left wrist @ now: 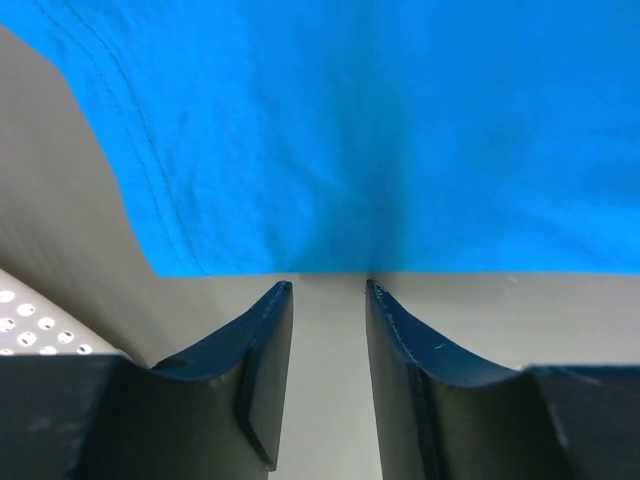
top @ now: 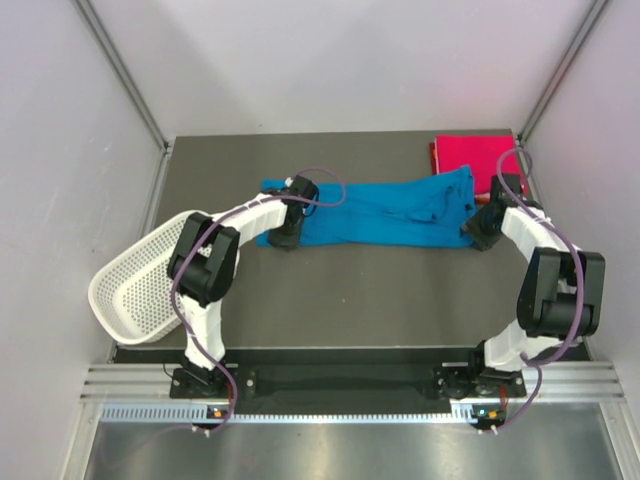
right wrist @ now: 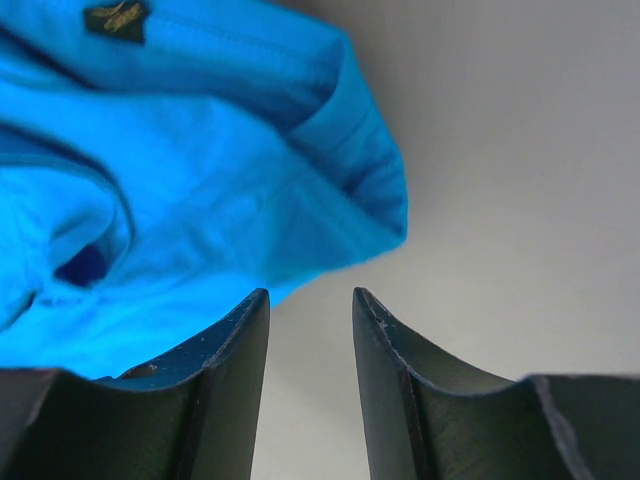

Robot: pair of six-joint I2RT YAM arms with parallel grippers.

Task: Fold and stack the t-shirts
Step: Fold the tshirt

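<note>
Looks about halfway. On the table [top: 350,290]: blue t-shirt [top: 380,218] in a long strip mid-table, pink-red t-shirt [top: 465,158] folded at the far right corner. Left gripper [left wrist: 328,288] and right gripper [right wrist: 310,295] at the strip's ends, jaws apart, holding nothing. Needs a short fold, then stacking.

So the stretched-out t-shirt [top: 390,215] lies across the middle of the tabletop [top: 350,290], with the folded t-shirt [top: 465,155] just behind its right end. The basket [top: 135,290] hangs over the left edge. The left hand [top: 285,238] is at the shirt's left end, the right hand [top: 470,238] at its right.
</note>
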